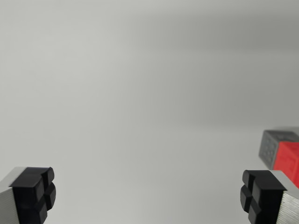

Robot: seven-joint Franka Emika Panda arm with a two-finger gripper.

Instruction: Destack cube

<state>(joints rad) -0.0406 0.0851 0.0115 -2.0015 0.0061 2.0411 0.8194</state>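
The gripper (147, 193) stood wide open, holding nothing, its black pads (35, 192) low in the wrist view. Just beyond the pad on the view's right sat a grey cube (272, 148) touching a red cube (288, 158), on a plain pale surface (140, 93).

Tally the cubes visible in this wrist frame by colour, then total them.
Grey cube: 1, near the wrist view's right edge
Red cube: 1, touching the grey one, partly hidden behind a finger
Total: 2 cubes
The gripper is open with nothing between its pads; how the cubes are stacked cannot be told.
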